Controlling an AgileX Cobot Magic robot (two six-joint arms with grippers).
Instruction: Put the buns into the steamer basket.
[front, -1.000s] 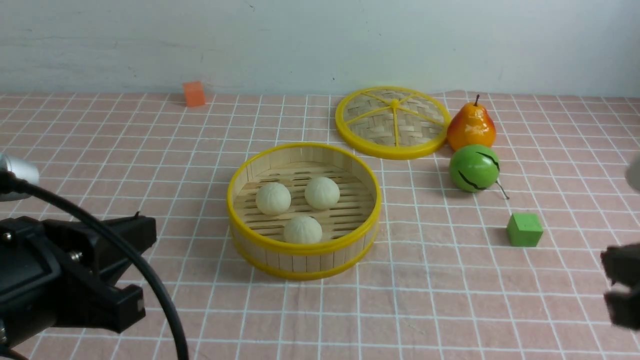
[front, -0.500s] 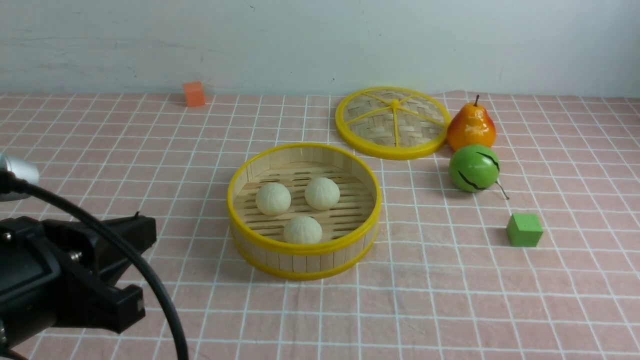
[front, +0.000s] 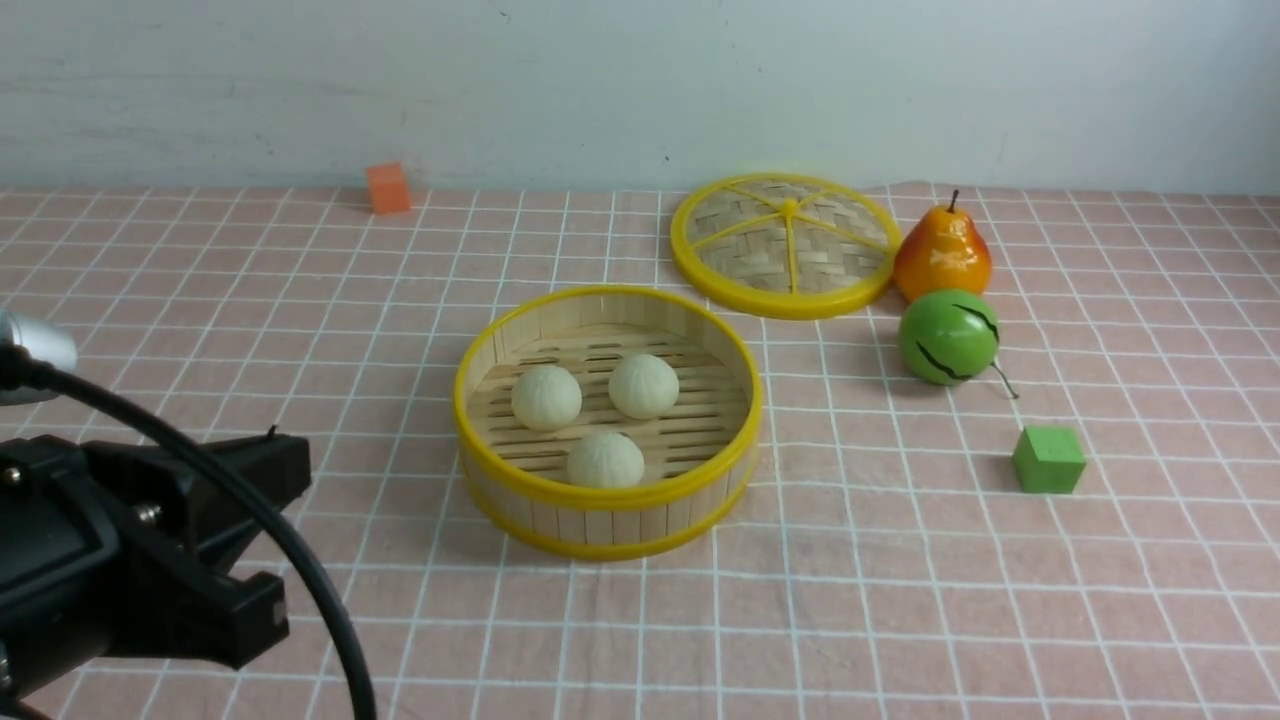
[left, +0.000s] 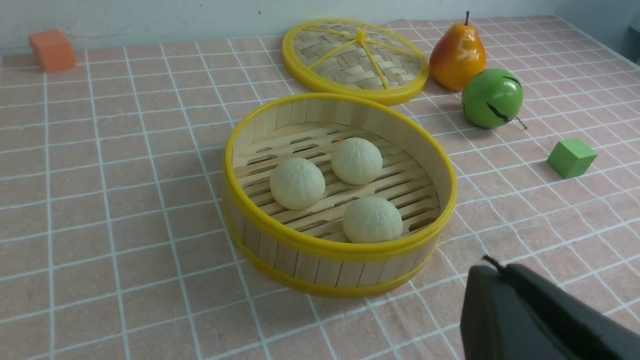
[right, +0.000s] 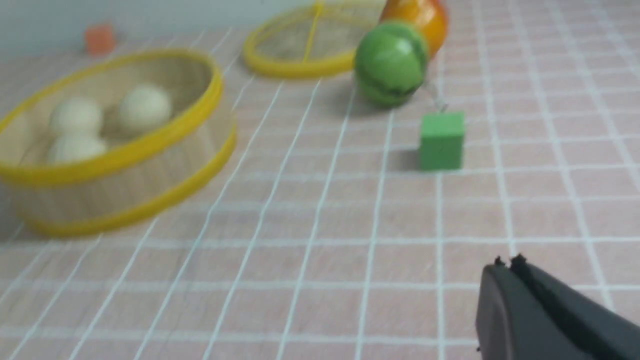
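Black left pincer (front: 275, 540) beside slatted bamboo steamer basket (front: 607, 496).

steamer basket (front: 608, 490): wood strips, shiny yellow plastic rims | buns (front: 546, 397): matt, soft-looking | lid (front: 787, 245): woven straw | pear (front: 942, 253): glossy | tablecloth (front: 300, 300): wrinkly pink cloth

lid (front: 787, 243) | pear (front: 941, 254) | green fruit (front: 947, 337) | green cube (front: 1048, 459) | orange cube (front: 388, 187)

The basket (front: 607, 494) stands mid-counter with open cloth all around it. On its far right, the lid (front: 786, 245), pear (front: 941, 254), green fruit (front: 947, 337) and green cube (front: 1047, 459) crowd that side. An orange cube (front: 387, 187) sits far back left.
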